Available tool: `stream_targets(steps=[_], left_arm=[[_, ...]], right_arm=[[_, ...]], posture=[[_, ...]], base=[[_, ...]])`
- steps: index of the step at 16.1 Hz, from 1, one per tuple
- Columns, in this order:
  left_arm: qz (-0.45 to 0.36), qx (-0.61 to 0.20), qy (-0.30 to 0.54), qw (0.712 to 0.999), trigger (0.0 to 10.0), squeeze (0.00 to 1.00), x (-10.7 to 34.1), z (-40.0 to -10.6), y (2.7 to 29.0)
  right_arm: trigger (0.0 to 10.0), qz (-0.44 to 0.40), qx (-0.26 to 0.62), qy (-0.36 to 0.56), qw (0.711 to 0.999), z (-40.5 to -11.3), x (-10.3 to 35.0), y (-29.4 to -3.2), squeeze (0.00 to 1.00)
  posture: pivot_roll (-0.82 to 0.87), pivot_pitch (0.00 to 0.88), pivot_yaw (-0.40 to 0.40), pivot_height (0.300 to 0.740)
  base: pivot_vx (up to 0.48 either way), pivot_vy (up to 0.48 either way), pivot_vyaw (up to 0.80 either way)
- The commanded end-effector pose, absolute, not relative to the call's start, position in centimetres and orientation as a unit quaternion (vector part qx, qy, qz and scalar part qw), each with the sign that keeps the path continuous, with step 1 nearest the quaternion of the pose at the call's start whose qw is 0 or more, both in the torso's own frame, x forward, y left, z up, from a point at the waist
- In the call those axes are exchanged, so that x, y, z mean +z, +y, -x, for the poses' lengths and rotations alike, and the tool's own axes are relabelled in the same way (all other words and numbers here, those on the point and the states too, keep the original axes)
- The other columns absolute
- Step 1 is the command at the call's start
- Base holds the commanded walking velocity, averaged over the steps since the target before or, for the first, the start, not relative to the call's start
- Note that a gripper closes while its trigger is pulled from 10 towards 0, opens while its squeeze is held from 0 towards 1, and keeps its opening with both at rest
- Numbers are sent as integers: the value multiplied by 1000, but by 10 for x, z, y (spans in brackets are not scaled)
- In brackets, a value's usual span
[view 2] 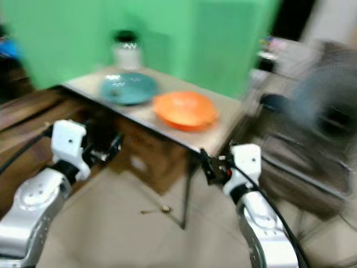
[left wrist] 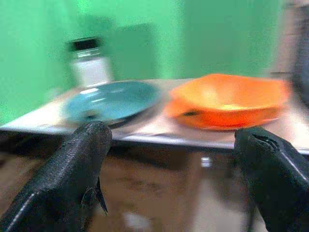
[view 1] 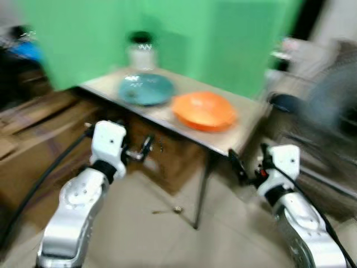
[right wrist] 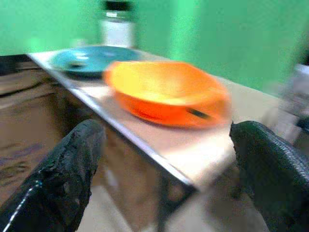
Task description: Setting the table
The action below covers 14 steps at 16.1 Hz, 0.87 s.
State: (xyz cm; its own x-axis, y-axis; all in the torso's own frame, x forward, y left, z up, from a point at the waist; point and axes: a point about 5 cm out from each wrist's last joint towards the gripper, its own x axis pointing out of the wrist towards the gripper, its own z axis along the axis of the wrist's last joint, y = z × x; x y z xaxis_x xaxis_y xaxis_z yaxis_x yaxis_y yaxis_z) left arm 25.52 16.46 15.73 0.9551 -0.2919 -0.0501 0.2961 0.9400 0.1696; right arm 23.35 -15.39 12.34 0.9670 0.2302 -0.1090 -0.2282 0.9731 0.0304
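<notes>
Two dishes sit side by side on the table: an orange bowl and a teal plate. A black-lidded jar stands behind the plate. The left gripper and right gripper hover short of the table edge, fingers apart, holding nothing.

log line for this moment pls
phase: approach, blurred | table: teal plate, orange bowl, jar | left gripper: open, empty | right gripper: open, empty
</notes>
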Motion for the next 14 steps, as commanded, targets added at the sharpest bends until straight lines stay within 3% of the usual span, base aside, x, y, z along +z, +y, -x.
stream_targets(steps=[1,2,10,14], left_arm=[[-88,-145,10,985,10000,0,159,-256,167],[-89,-145,9,985,10000,0,160,-255,166],[-91,-145,7,985,10000,0,161,-257,166],[-91,-144,7,985,10000,0,161,-257,165]], right_arm=[[10000,-7,129,43,991,-236,129,-149,0],[10000,-7,132,40,990,-236,129,-149,0],[10000,-8,154,28,988,-238,133,-147,0],[10000,-5,187,25,982,-237,135,-144,0]], posture=[[39,0,-54,740],[41,0,-55,740],[40,0,-60,740],[43,0,-64,740]], base=[[409,0,800],[412,0,800],[405,0,0],[395,0,800]])
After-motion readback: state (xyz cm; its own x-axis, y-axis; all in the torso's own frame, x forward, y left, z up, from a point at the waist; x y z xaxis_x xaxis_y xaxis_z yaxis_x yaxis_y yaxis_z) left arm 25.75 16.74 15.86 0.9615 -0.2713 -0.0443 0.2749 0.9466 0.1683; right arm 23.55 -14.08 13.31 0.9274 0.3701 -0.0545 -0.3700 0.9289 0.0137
